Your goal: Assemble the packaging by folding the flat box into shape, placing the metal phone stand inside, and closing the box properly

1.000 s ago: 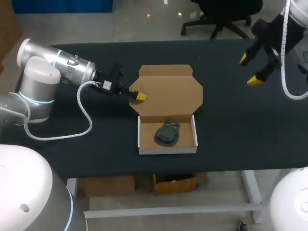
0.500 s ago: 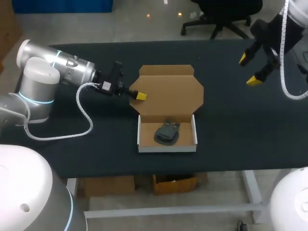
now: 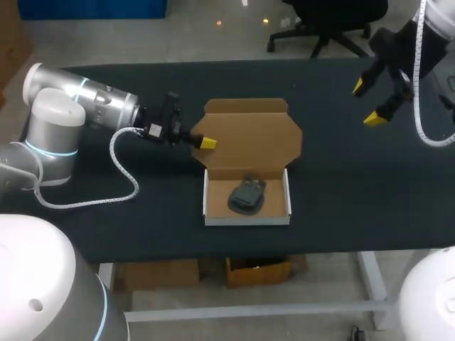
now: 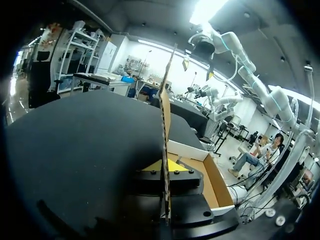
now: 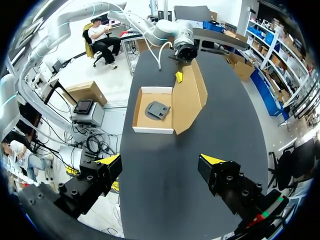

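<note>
The box's white tray (image 3: 210, 202) sits near the table's front edge with the dark metal phone stand (image 3: 247, 197) lying inside. Its brown cardboard lid (image 3: 252, 138) stands open behind it, tilted up. My left gripper (image 3: 204, 142) is shut on the lid's left edge. In the left wrist view the lid (image 4: 166, 115) shows edge-on, pinched in my left gripper (image 4: 167, 167), with the tray (image 4: 200, 155) beyond. My right gripper (image 3: 370, 104) hangs open above the far right of the table. In its own view my right gripper (image 5: 161, 160) is far from the tray (image 5: 138, 111), stand (image 5: 158, 109) and lid (image 5: 189, 95).
The black table (image 3: 355, 185) has bare surface on both sides of the box. A white cable loops from my left arm (image 3: 78, 106) over the table at the left.
My left gripper's fingers have closed fully on the lid's edge, and the lid has shifted slightly. The right arm has not moved.
</note>
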`<state>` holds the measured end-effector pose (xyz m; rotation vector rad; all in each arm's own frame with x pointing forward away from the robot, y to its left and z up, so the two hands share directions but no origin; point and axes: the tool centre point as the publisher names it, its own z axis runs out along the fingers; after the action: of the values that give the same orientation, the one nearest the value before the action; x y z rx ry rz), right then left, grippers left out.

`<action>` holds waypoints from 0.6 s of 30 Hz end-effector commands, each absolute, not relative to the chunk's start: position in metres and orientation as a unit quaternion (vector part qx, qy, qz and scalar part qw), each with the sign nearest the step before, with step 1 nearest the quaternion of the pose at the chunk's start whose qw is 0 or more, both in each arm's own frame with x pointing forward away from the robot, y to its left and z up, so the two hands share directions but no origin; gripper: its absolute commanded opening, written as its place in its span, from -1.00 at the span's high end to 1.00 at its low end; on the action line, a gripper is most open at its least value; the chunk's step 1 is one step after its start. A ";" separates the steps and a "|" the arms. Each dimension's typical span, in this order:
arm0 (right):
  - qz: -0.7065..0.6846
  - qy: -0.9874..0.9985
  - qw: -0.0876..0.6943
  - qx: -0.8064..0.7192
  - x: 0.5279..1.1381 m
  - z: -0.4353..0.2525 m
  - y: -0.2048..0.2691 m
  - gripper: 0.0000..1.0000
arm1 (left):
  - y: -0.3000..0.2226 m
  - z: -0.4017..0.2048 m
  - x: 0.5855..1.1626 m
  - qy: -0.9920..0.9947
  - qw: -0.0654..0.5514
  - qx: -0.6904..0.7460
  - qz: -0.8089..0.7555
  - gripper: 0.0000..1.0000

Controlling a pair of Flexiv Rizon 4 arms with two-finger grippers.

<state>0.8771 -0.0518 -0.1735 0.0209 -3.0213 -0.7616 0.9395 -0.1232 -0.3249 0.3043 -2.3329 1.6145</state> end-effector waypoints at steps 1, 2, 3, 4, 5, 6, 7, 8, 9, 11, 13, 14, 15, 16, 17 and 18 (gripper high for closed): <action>-0.245 -0.969 0.015 0.009 0.879 -0.171 -0.051 -1.00 | -0.122 -0.327 0.938 -0.808 0.142 0.106 0.562 1.00; -0.245 -0.969 0.015 0.010 0.880 -0.170 -0.049 -1.00 | -0.122 -0.327 0.938 -0.808 0.142 0.106 0.562 1.00; -0.245 -0.969 0.013 0.010 0.882 -0.170 -0.048 -1.00 | -0.122 -0.327 0.938 -0.808 0.142 0.106 0.562 1.00; -0.243 -0.970 0.008 0.010 0.883 -0.168 -0.046 -1.00 | -0.122 -0.327 0.938 -0.808 0.142 0.106 0.562 1.00; -0.237 -0.972 0.002 0.008 0.885 -0.166 -0.045 -1.00 | -0.122 -0.327 0.938 -0.808 0.142 0.106 0.562 1.00; -0.230 -0.973 -0.001 0.006 0.887 -0.165 -0.043 -1.00 | -0.122 -0.327 0.938 -0.808 0.142 0.106 0.562 1.00; -0.226 -0.974 -0.003 0.006 0.889 -0.164 -0.040 -1.00 | -0.122 -0.327 0.938 -0.808 0.142 0.106 0.562 1.00; -0.219 -0.976 -0.004 0.003 0.892 -0.164 -0.038 -1.00 | -0.122 -0.327 0.938 -0.808 0.142 0.106 0.562 1.00; -0.211 -0.977 -0.004 0.000 0.894 -0.164 -0.036 -1.00 | -0.122 -0.327 0.938 -0.808 0.142 0.106 0.562 1.00; -0.202 -0.979 -0.003 -0.003 0.901 -0.164 -0.029 -1.00 | -0.122 -0.327 0.938 -0.808 0.142 0.106 0.562 1.00; -0.182 -0.983 -0.008 -0.010 0.907 -0.161 -0.021 -1.00 | -0.122 -0.327 0.938 -0.808 0.142 0.106 0.562 1.00; -0.179 -0.984 -0.009 -0.009 0.910 -0.159 -0.017 -1.00 | -0.122 -0.327 0.938 -0.808 0.142 0.106 0.562 1.00; -0.178 -0.984 -0.010 -0.008 0.913 -0.157 -0.014 -1.00 | -0.122 -0.327 0.938 -0.808 0.142 0.106 0.562 1.00; -0.175 -0.984 -0.013 -0.005 0.916 -0.155 -0.010 -1.00 | -0.122 -0.327 0.938 -0.808 0.142 0.106 0.562 1.00; -0.173 -0.985 -0.014 -0.003 0.919 -0.153 -0.006 -1.00 | -0.122 -0.327 0.938 -0.808 0.142 0.106 0.562 1.00; -0.170 -0.985 -0.014 -0.001 0.922 -0.152 -0.003 -1.00 | -0.122 -0.327 0.938 -0.808 0.142 0.106 0.562 1.00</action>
<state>0.9114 -0.0132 -0.1560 -0.0064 -3.1312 -0.6198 0.9385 -0.1224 -0.3251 0.3052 -2.3318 1.6191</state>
